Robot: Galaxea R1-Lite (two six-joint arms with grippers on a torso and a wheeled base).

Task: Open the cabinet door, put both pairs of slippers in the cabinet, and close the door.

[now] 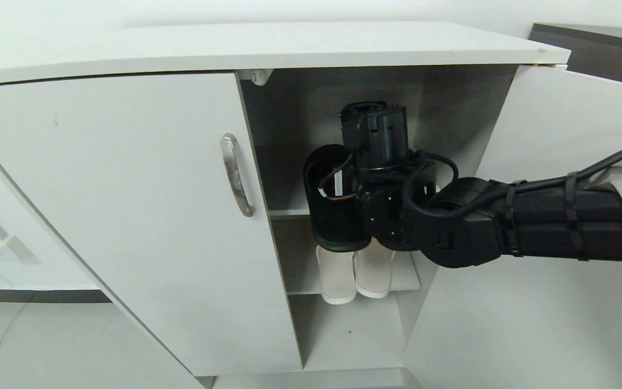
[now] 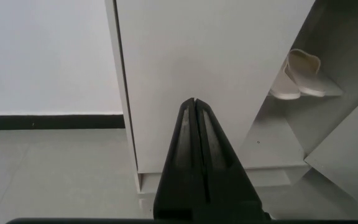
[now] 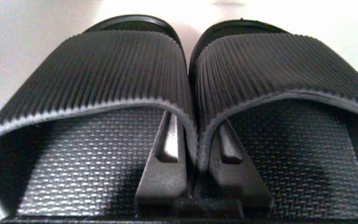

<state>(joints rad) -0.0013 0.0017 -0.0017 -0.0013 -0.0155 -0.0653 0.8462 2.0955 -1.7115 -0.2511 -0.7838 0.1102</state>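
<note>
A white cabinet (image 1: 289, 46) stands with its right door (image 1: 554, 124) swung open and its left door (image 1: 127, 216) closed. The pair of white slippers (image 1: 354, 273) (image 2: 300, 74) lies on the lower shelf, heels outward. My right arm reaches into the opening at the height of the upper shelf (image 1: 286, 214). Its gripper (image 3: 194, 134) is shut on the pair of black slippers (image 1: 335, 205) (image 3: 129, 81), one finger inside each slipper, pinching their inner walls together. My left gripper (image 2: 194, 109) is shut and empty, low in front of the closed left door.
The left door carries a metal handle (image 1: 235, 175) near the opening. The bottom compartment (image 1: 349, 335) under the white slippers is bare. A wall socket with a cable (image 1: 6, 248) is at the far left, above grey floor (image 2: 55, 168).
</note>
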